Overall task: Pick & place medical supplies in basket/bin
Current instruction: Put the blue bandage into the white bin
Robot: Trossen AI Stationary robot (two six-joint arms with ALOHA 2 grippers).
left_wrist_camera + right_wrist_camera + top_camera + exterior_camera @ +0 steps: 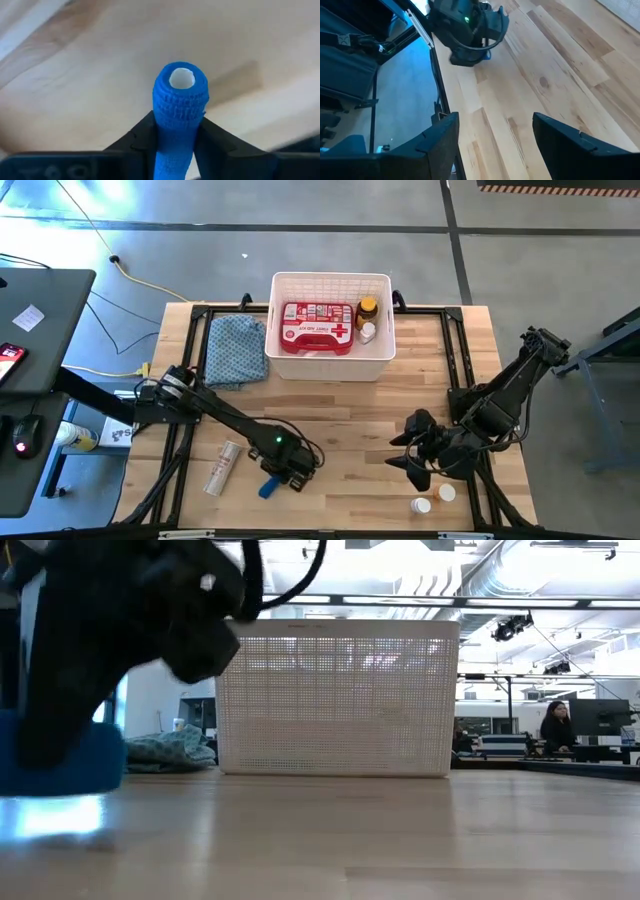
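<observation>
My left gripper (275,480) is near the table's front edge, left of the middle, shut on a blue roll with a white core (180,100). The roll also shows in the high view (267,488) and the low view (60,760). My right gripper (408,452) is open and empty at the front right, above bare wood (495,135). The white slotted basket (283,365) stands at the far middle. It holds the red first-aid case (317,326), an amber yellow-capped bottle (367,309) and a small white bottle (367,332). My left gripper pinches the blue roll's two opposite sides (170,127) between its two fingers (140,137). The roll lies along the fingers, and its open white-cored end (181,79) sticks out past the tips. It is down at the table top; I cannot tell whether it rests on the wood.
A white tube (221,468) lies on the table left of my left gripper. Two small pill bottles (421,505) (446,493), one white and one orange with a white cap, stand at the front right by my right gripper. A blue patterned cloth (237,348) lies left of the basket.
</observation>
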